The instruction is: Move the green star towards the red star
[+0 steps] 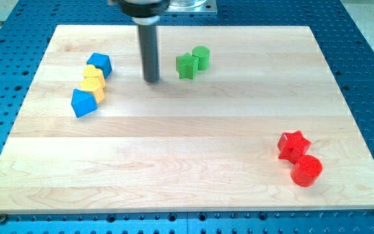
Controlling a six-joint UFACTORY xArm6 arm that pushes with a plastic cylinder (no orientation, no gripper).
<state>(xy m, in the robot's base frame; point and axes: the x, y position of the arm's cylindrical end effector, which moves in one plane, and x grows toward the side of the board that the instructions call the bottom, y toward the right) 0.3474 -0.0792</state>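
Observation:
The green star (186,65) lies near the view's top centre, touching a green cylinder (201,57) on its upper right. The red star (293,144) lies at the view's lower right, touching a red cylinder (306,170) below it. My tip (151,80) rests on the board just to the left of the green star, a short gap apart from it. The dark rod rises straight up from the tip to the view's top edge.
At the view's left a cluster holds a blue block (99,64), a yellow heart-like block (93,73), a yellow block (93,87) and a blue block (83,103). The wooden board (187,149) lies on a blue perforated table.

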